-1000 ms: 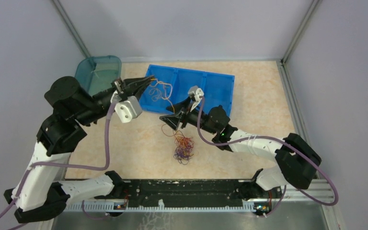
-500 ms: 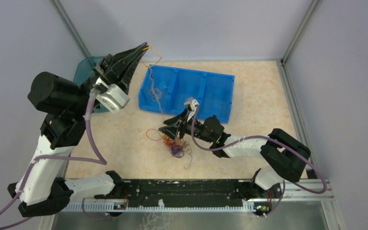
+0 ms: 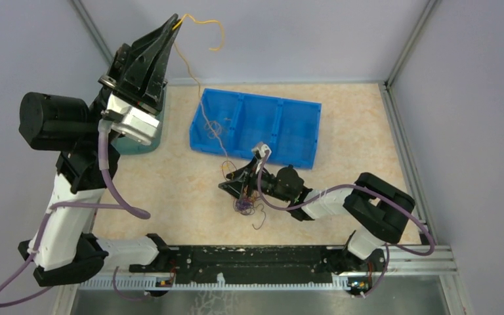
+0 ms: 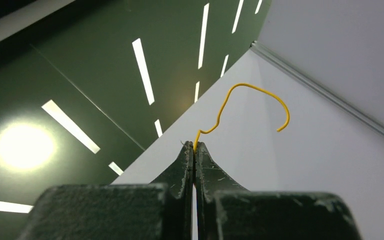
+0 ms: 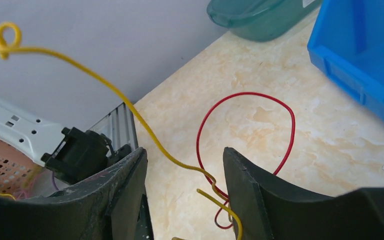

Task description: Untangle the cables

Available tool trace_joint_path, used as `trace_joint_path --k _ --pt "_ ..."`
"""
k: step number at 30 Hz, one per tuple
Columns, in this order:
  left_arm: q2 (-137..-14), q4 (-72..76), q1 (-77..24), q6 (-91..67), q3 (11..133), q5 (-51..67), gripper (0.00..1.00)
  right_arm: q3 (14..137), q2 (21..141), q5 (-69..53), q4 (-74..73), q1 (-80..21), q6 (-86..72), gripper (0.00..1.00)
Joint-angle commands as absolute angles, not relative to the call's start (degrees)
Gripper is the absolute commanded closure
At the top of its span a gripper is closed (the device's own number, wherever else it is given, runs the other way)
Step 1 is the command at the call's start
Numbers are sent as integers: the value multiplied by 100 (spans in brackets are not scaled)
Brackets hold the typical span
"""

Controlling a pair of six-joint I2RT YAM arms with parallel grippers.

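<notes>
The left arm reaches high above the table, its hand clenched on a yellow cable that runs down to the tangle of cables on the table. The right hand sits low at that tangle, jaws parted, with the yellow strand passing loosely between them.

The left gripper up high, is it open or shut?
Shut. The left gripper pinches the thin curly yellow wire, no gap showing.

Left jaws pinching yellow cable, right jaws over tangle
</notes>
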State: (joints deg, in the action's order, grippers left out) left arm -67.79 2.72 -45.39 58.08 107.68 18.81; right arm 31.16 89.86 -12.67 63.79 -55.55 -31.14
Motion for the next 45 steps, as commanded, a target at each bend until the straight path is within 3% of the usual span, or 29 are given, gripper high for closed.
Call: trace_joint_path --k 1,5,11,20,26,28,30,37,45 --pt "-6932 774 -4562 6101 11171 1975 100 3170 8976 -1191 6762 -5643 -3038 41" --pt "-7055 1138 -4561 6339 11334 2031 100 3186 8965 -1125 6606 -5654 -2966 46" --pt "-7355 1915 -4566 6814 11670 2243 100 3109 8974 -917 6384 -5651 -2940 61" --pt "-7687 2696 -4563 7187 12206 2690 100 2809 9060 -675 6423 -5651 -2956 63" --pt "-8047 2856 -4567 7266 12965 2915 100 2671 9076 -329 6341 -5656 -2964 85" --pt "-8126 2864 -4563 7326 13108 3003 100 2652 9098 -293 6328 -5656 -2971 87" --pt "-8183 2882 -4565 7371 13223 3088 100 2628 9121 -270 6335 -5652 -2998 82" --pt "-8083 2838 -4570 7329 13096 3179 100 2675 8804 -226 6324 -5651 -2915 44" --pt "-7844 2726 -4566 7111 12709 3171 100 3240 7736 -1136 5729 -5652 -2075 24"
